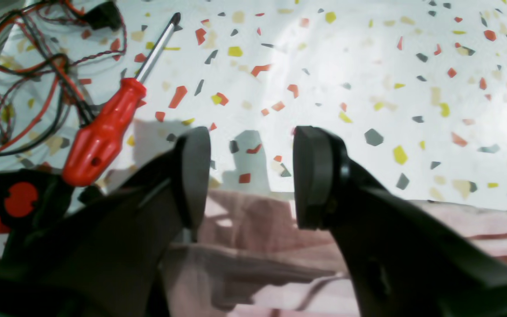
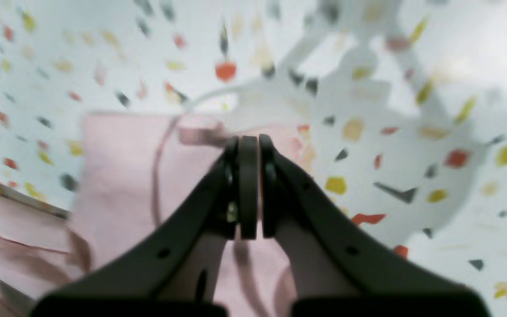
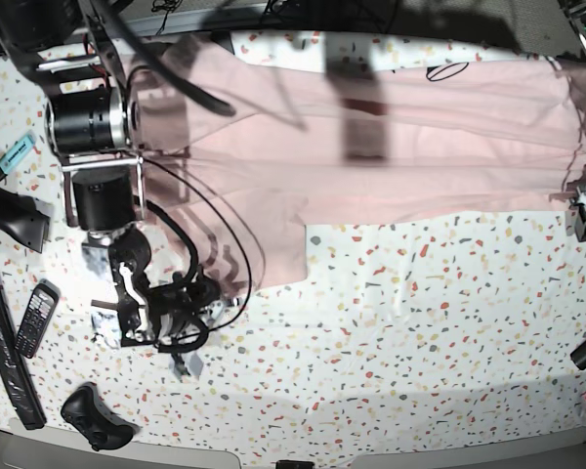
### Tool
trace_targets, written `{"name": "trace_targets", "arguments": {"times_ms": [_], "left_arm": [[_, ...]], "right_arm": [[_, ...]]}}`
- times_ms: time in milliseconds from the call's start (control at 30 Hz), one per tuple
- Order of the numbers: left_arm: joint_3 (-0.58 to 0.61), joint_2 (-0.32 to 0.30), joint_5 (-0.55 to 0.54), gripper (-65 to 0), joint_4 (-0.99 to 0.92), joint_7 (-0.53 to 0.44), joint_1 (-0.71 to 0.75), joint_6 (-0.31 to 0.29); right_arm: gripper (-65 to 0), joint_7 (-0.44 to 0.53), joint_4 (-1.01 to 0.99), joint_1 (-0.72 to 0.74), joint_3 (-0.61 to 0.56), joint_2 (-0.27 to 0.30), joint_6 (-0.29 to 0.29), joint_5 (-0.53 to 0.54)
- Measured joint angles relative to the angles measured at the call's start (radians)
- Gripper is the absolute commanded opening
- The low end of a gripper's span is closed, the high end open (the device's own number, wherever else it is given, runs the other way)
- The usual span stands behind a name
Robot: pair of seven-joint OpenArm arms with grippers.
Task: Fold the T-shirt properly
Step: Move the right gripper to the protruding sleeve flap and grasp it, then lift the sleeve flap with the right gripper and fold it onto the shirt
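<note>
T-shirt (image 3: 410, 127) | long axis left-right across base view | direction unclear

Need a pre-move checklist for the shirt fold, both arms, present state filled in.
1. Left pincer open: ok, jaws apart with nothing between them.
2. Right pincer gripping fabric: cannot tell, jaws closed over the T-shirt, but no pinched fold is clear.
3. T-shirt lying smooth: not ok, long creases run across it and one part sticks out toward the near side.
4. Screwdriver off the shirt: ok, it lies on the tabletop beyond the cloth.
5. Remote control off the shirt: ok, lies to one side of it.
</note>
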Motion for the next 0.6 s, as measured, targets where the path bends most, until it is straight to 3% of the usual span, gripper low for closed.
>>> {"name": "trace_targets", "arguments": {"times_ms": [167, 300, 333, 433, 467, 600], "left_arm": [[0.0, 0.0, 0.004, -35.8, 0.0, 0.0, 0.0, 0.0], [0.0, 0.0, 0.004, -35.8, 0.0, 0.0, 0.001, 0.0], [0.0, 0.0, 0.003, -35.8, 0.0, 0.0, 0.0, 0.0], [0.0, 0.0, 0.003, -35.8, 0.0, 0.001, 0.0, 0.0], [0.0, 0.0, 0.004, -35.8, 0.0, 0.001, 0.0, 0.0], [0.0, 0.0, 0.003, -35.8, 0.0, 0.001, 0.0, 0.0]], "right_arm": [[-65.0, -0.127, 0.224, -0.086, 0.0, -0.003, 0.021, 0.053], [-65.0, -0.107, 0.324, -0.168, -0.002, -0.005, 0.026, 0.074], [-62.7, -0.088, 0.322, -0.183, -0.001, -0.005, 0.026, 0.021], [-40.1, -0.027, 0.274, -0.196, -0.001, 0.0, 0.026, -0.12], [-36.1, 0.001, 0.252, -0.192, 0.0, 0.001, 0.026, -0.14], [-35.2, 0.095, 0.122, -0.156, 0.0, -0.001, 0.024, -0.135]]}}
